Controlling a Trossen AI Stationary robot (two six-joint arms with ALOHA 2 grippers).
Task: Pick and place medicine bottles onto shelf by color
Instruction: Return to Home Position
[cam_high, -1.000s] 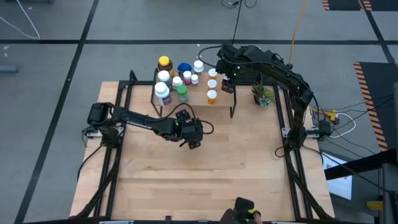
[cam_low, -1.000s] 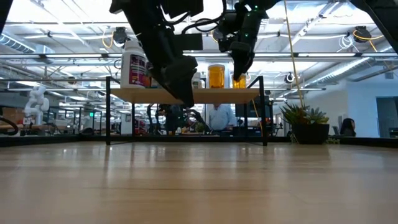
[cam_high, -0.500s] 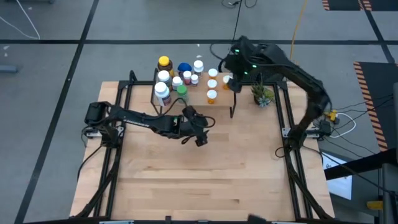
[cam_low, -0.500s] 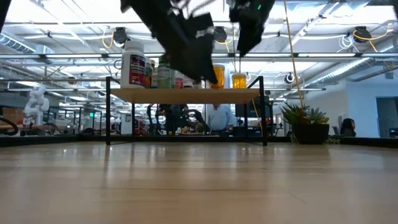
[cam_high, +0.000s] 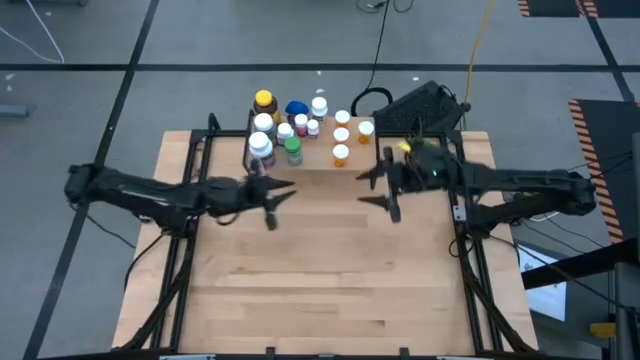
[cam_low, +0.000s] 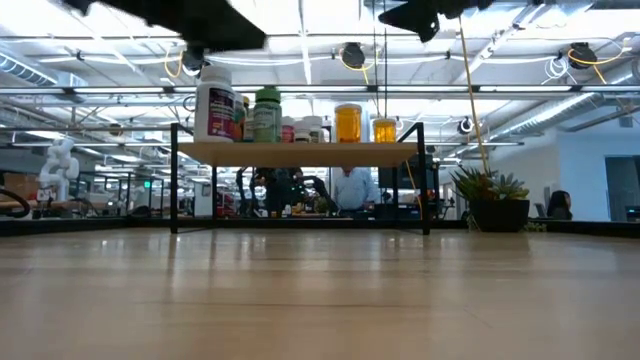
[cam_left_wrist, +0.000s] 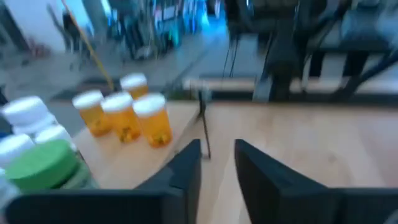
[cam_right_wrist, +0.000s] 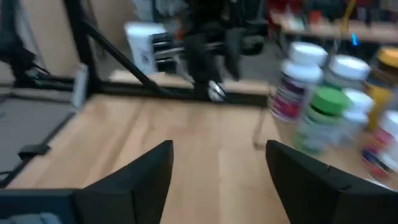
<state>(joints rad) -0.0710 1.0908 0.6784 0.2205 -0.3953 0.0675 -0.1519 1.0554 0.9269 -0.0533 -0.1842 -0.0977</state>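
Several medicine bottles stand upright on their bases on the shelf (cam_high: 318, 162), a light-wood board on thin dark legs at the table's far side. On the left are white bottles (cam_low: 214, 105) and a green-capped bottle (cam_high: 292, 148). On the right are orange bottles (cam_high: 341, 153) with white caps. My left gripper (cam_high: 278, 198) hovers mostly closed near the shelf's front left leg, holding nothing. My right gripper (cam_high: 368, 188) hovers open, wide, near the front right leg, also holding nothing. Both hang high above the table.
A small potted plant (cam_high: 422, 152) stands right of the shelf at the far edge. Dark frame rails (cam_high: 190, 250) run along the table's left and right sides. A broad stretch of bare wood (cam_high: 320, 270) lies in front of the shelf. People (cam_low: 350, 188) show beyond the table.
My right gripper has left the shelf's far right end, swinging toward the near side and rising; it now points toward the table's left. My left gripper has risen and gone slightly toward the left and far edges. The bottles have stayed in place.
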